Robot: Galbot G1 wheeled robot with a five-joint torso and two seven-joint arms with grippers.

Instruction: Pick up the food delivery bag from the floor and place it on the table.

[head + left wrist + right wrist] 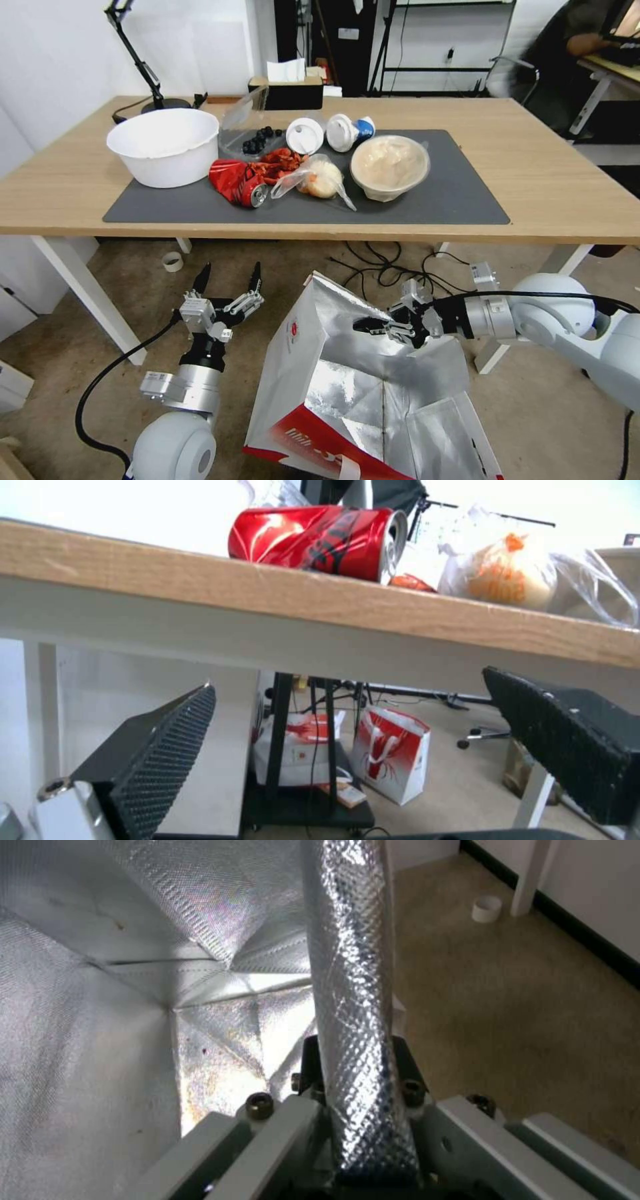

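The food delivery bag (353, 393), white with a red band and silver foil lining, gapes open low in front of the table (547, 167), over the beige floor (133, 287); its base runs out of view. My right gripper (373, 327) is shut on the bag's far rim. In the right wrist view its dark fingers (407, 1065) clamp a folded strip of the foil wall (347, 990). To the bag's left, my left gripper (229, 277) points up and stands open with nothing in it. In the left wrist view the left gripper (347, 680) sits just below the table edge (200, 585).
On the grey mat (467, 193) lie a white bowl (163, 143), a crushed red can (237, 183), a clear bag of food (319, 179) and a lidded bowl (389, 165). A white table leg (87, 293), a tape roll (173, 261) and black cables (380, 267) are nearby.
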